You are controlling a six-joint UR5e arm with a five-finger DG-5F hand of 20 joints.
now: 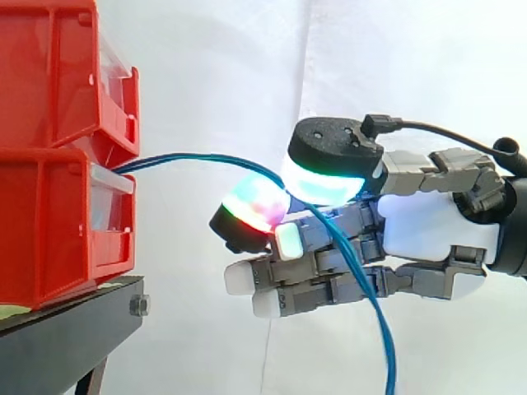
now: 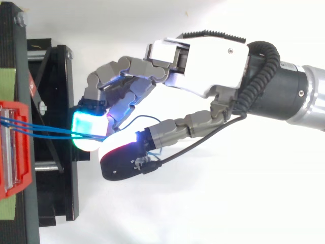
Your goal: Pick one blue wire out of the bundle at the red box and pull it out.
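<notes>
A blue wire (image 1: 202,155) is pinched between the hand's (image 1: 428,226) glowing pads, at 3 o'clock from the red bins (image 1: 49,206).

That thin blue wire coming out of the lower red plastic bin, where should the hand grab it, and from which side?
Grip the thin blue wire on its free arch just outside the lower red plastic bin, coming from the side away from the bin. It spans open air there, so pads can close across it. The hand seems to pinch it there.
</notes>
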